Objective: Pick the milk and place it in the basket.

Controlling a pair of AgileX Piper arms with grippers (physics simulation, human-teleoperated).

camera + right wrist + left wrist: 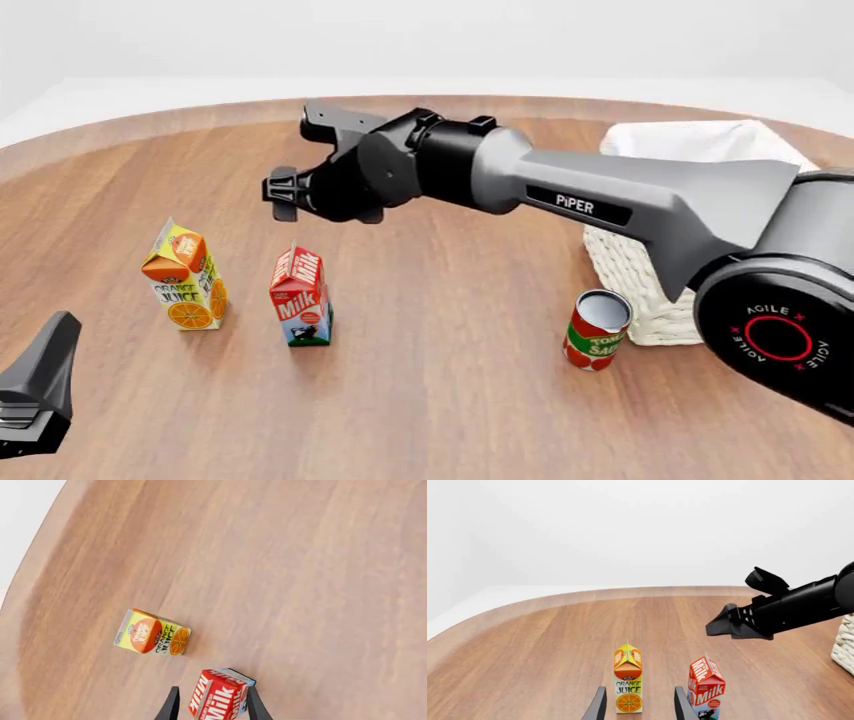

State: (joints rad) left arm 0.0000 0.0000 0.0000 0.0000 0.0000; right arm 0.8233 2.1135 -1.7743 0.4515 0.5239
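Observation:
The milk [300,298], a red-topped carton, stands upright on the wooden table, just right of the orange juice carton [184,277]. My right gripper [284,191] hangs open above and a little behind the milk, not touching it. In the right wrist view the milk [220,698] shows below, between the two open fingers [172,706]. The cream wicker basket [627,262] stands at the right. My left gripper [38,385] is low at the near left, open and empty. In its wrist view the juice [628,679] and the milk [706,689] stand ahead of it.
A red tomato sauce can [597,330] stands just in front of the basket's near corner. The right arm [787,607] crosses the left wrist view above the cartons. The basket's edge [846,645] shows at that view's side. The curved table edge [160,118] lies beyond.

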